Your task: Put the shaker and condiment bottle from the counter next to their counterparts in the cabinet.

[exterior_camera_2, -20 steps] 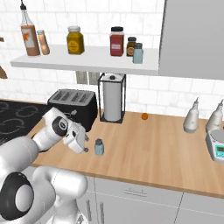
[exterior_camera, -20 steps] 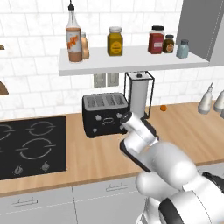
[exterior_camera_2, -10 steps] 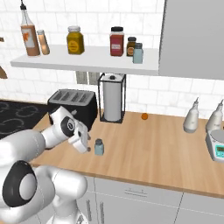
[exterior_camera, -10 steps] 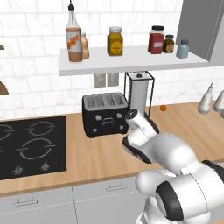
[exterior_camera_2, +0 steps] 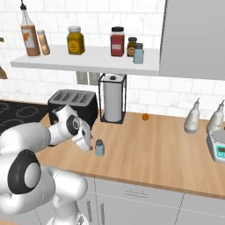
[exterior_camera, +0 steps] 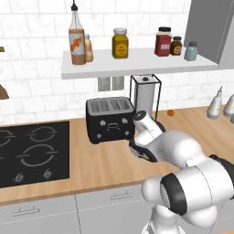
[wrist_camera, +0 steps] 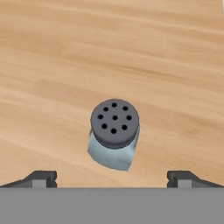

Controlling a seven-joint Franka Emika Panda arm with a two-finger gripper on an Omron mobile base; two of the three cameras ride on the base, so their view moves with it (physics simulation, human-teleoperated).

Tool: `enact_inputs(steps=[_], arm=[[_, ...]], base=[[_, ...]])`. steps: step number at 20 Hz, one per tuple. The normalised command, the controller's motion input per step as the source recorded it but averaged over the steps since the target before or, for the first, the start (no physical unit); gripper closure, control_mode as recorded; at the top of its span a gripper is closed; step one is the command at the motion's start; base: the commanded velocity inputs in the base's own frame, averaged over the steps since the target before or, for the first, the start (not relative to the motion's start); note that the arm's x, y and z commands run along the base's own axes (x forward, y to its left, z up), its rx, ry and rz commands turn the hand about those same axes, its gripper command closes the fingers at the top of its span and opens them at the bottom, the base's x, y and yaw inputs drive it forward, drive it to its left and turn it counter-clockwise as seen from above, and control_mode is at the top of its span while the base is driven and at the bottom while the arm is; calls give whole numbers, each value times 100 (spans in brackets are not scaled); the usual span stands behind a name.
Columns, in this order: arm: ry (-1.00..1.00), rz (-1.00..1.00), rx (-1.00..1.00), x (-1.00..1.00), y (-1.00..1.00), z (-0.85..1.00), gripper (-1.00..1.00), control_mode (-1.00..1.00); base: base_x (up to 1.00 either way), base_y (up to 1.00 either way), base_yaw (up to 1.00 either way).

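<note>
The shaker (exterior_camera_2: 99, 147) stands upright on the wooden counter (exterior_camera_2: 154, 154), near its front edge. In the hand view the shaker (wrist_camera: 114, 131) shows its grey holed cap, centred just beyond the fingertips (wrist_camera: 41, 178). My gripper (exterior_camera_2: 86, 143) hangs open close to its left, holding nothing; the gripper (wrist_camera: 111, 179) has both tips spread wide. The small orange condiment bottle (exterior_camera: 88, 48) stands on the cabinet shelf (exterior_camera: 137, 64) against the tall orange-labelled bottle (exterior_camera: 77, 39). A second blue-grey shaker (exterior_camera: 191, 50) sits at the shelf's right end by the grey door (exterior_camera: 210, 27).
A black toaster (exterior_camera: 109, 119) and a paper towel holder (exterior_camera: 145, 96) stand behind the arm. The hob (exterior_camera: 32, 153) lies left. A yellow jar (exterior_camera: 120, 43), a red jar (exterior_camera: 163, 42) and a dark jar (exterior_camera: 176, 46) share the shelf. Pale bottles (exterior_camera_2: 192, 119) and a scale (exterior_camera_2: 217, 147) stand right.
The arm has leaned forward and the open hand has edged a little closer to the shaker. The shaker has stayed where it was.
</note>
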Motion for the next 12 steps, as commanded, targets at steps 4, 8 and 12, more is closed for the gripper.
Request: enact_inputs(steps=[4, 8, 12], arm=[[0, 0, 0, 0, -13, -16, -100, -100], [0, 0, 0, 0, -11, -16, -100, -100], [0, 0, 0, 3, 0, -6, -100, -100]], base=[[0, 0, 0], [0, 0, 0], [0, 0, 0]])
